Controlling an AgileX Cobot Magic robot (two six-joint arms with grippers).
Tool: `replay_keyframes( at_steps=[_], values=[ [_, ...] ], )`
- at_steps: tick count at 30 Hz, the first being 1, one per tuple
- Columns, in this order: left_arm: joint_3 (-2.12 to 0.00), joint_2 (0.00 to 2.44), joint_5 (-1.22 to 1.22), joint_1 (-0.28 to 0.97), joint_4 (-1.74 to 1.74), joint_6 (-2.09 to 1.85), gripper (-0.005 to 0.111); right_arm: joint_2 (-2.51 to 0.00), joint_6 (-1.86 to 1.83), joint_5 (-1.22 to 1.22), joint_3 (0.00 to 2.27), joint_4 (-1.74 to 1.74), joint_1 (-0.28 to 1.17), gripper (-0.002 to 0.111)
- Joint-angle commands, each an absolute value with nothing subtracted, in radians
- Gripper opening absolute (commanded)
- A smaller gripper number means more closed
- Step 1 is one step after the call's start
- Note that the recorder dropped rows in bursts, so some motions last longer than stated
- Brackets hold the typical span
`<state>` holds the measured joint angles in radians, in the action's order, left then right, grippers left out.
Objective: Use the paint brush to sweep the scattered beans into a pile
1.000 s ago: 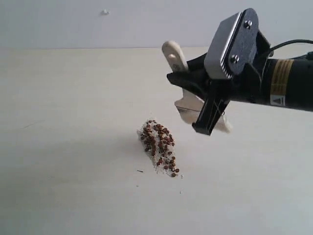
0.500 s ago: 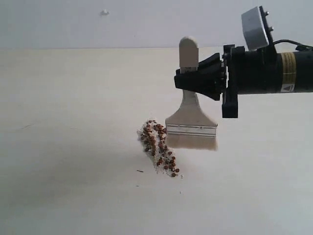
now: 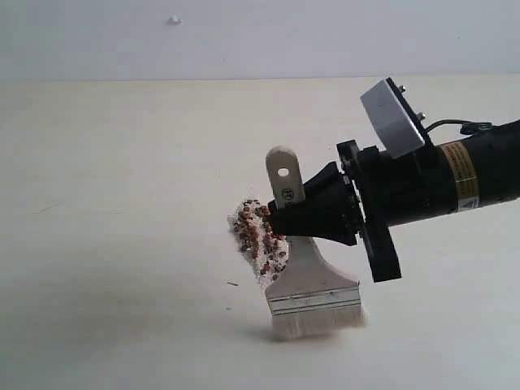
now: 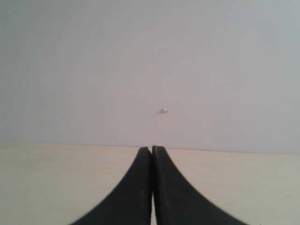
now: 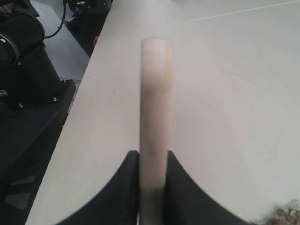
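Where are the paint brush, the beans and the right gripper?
paint brush (image 3: 315, 301), exterior view, on its silver metal band.
beans (image 3: 257, 235), exterior view, middle of the pile.
right gripper (image 3: 280, 223), exterior view, at the fingertips clamping the handle.

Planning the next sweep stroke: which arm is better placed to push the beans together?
The right. Its claw is shut on the paint brush, bristles down beside the beans. The left claw is shut, empty, with no beans in its view.

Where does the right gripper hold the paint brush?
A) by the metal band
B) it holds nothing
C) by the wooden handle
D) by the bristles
C: the right gripper clamps the wooden handle of the paint brush; band and bristles hang free below it.
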<state>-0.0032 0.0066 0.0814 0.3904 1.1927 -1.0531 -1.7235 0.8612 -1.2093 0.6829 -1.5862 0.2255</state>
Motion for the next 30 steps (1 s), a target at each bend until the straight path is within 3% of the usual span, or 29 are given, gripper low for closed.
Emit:
replay_keyframes(
  at_steps=[1, 7, 14, 30],
  values=[
    [0.0, 0.0, 0.081, 0.388, 1.189, -1.045, 0.0, -1.75, 0.825, -1.221, 0.676, -1.547, 0.28, 0.0],
    [0.0, 0.0, 0.081, 0.388, 1.189, -1.045, 0.0, -1.862, 0.652, -1.221, 0.68, -1.464, 0.286, 0.0],
    [0.0, 0.0, 0.081, 0.388, 1.189, -1.045, 0.0, -2.005, 0.638, -1.221, 0.841, -1.461, 0.286, 0.0],
    [0.0, 0.0, 0.081, 0.388, 1.189, -1.045, 0.0, -2.025, 0.702, -1.221, 0.957, -1.456, 0.286, 0.0]
  ],
)
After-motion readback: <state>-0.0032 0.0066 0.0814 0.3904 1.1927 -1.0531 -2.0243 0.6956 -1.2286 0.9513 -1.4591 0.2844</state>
